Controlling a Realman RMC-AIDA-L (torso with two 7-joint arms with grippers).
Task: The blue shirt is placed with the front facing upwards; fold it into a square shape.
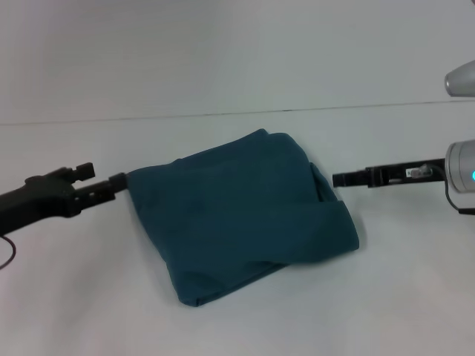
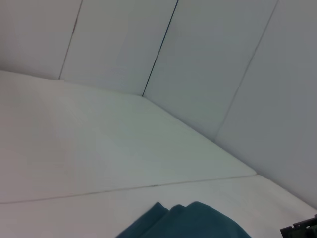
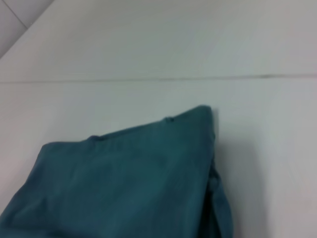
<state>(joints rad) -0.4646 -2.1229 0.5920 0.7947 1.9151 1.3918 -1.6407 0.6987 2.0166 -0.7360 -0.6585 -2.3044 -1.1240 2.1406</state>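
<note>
The blue shirt lies folded into a rough square on the white table, plain dark teal side up, with no lettering showing. My left gripper reaches in from the left, its tip above the table near the shirt's left corner, which is drawn to a small point there. My right gripper is level with the shirt's right edge, a small gap away from the cloth. The left wrist view catches only the shirt's far edge and a bit of the right gripper. In the right wrist view the folded shirt fills the lower part.
The white table extends around the shirt, with a thin seam line running across behind it. White wall panels stand beyond the table.
</note>
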